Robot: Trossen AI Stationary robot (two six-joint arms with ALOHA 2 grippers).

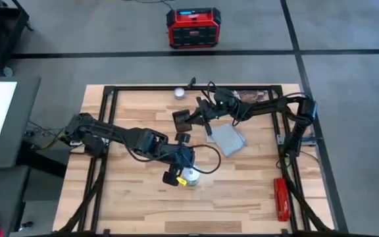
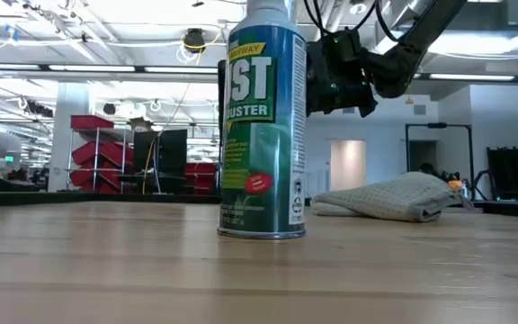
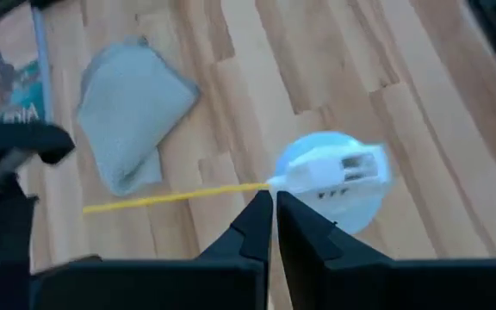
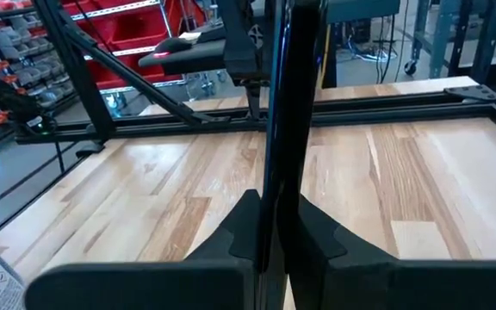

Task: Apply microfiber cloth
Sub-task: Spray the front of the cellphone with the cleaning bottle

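The pale grey-blue microfiber cloth lies loosely folded on the table right of centre, also seen in the low view and left wrist view. No gripper touches it. My right gripper hovers just beyond the cloth's far left side, shut on a black phone. My left gripper is shut above the white top of an upright green duster can, which stands on the table near centre and carries a yellow straw. My right gripper pinches the black phone between its two fingers. In the right wrist view the phone's thin edge runs straight out from between them. The phone is lifted clear of the table. My left gripper's shut fingertips sit beside the can's white nozzle; whether they touch it I cannot tell.
A printed picture card lies beyond the cloth toward the far edge. A small white round object sits at the far edge, a red tool near the right front. A black frame borders the table.
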